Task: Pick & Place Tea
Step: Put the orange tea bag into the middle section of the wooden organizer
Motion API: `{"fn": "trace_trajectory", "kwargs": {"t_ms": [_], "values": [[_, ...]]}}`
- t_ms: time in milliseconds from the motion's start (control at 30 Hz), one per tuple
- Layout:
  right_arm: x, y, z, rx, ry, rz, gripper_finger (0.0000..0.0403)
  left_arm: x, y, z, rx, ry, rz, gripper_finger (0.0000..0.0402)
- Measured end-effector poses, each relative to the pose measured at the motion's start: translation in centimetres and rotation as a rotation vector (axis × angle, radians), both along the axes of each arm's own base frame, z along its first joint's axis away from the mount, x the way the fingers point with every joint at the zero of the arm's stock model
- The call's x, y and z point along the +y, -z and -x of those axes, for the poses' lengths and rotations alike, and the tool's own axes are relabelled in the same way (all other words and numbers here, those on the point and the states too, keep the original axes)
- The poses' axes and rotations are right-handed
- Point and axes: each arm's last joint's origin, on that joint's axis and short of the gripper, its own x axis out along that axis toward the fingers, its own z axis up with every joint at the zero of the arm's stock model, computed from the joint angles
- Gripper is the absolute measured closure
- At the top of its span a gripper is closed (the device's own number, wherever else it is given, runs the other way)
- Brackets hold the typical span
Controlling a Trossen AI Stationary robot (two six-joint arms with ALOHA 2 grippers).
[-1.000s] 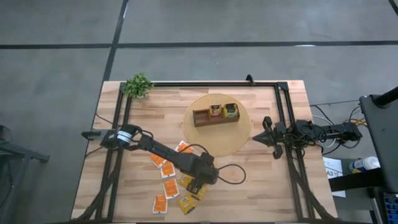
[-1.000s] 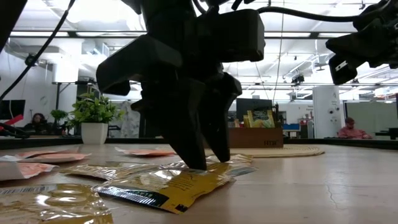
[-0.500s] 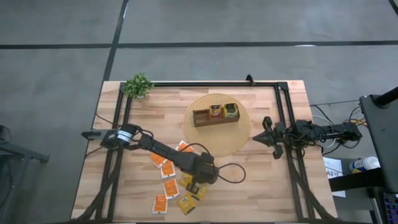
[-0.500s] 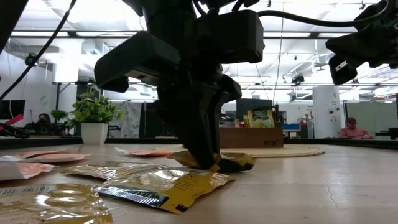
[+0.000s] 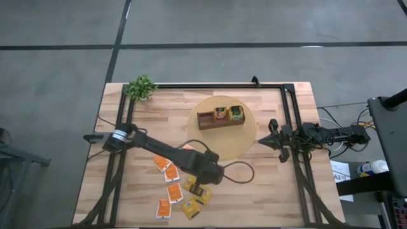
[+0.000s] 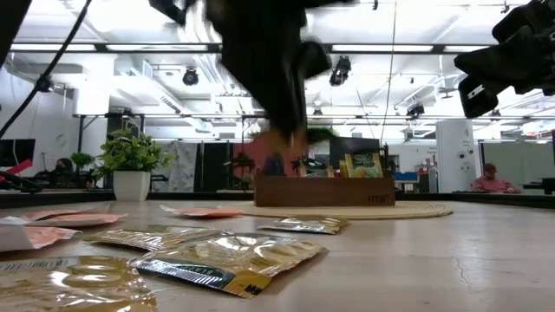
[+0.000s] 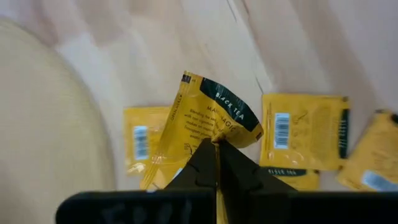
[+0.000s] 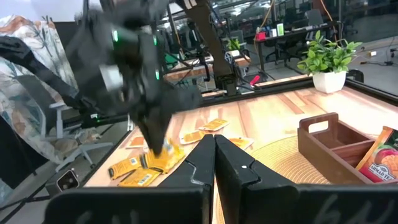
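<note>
The left gripper (image 7: 216, 144) was clamped on one corner of a crumpled yellow tea sachet with a dark label (image 7: 208, 127), lifted above the loose sachets on the wooden table (image 5: 267, 197), and so slight a pinch could let it slip free.

My left tool (image 5: 213, 180) sits near table (image 5: 267, 197) centre, pinching one sachet (image 7: 211, 118) above the loose sachets (image 5: 180, 194) at its 7 o'clock. Round mat (image 5: 245, 143) at 1 o'clock carries the box (image 5: 220, 119). Plant (image 5: 141, 87) at 11 o'clock; right tool (image 5: 264, 141) at 2 o'clock.
</note>
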Motion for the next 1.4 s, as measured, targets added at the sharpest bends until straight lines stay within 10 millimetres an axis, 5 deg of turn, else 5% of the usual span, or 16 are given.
{"fn": "trace_trajectory", "kwargs": {"t_ms": [300, 600, 933, 1400], "values": [[0.0, 0.0, 0.0, 0.000, -0.001, 0.000, 0.0394, 3.4, -7.7, 2.6, -0.157, -0.080, 0.058, 0.0400], [0.0, 0.0, 0.0, 0.001, -0.001, 0.000, 0.0394, 8.2, -11.5, 3.6, -0.295, -0.022, 0.071, 0.0400], [0.0, 0.0, 0.0, 0.001, 0.000, 0.000, 0.0394, 13.9, -12.1, 2.9, -0.382, 0.059, 0.100, 0.0401], [0.0, 0.0, 0.0, 0.001, 0.000, 0.000, 0.0394, 25.5, -10.0, 3.2, -0.591, 0.041, 0.320, 0.0401]]}}
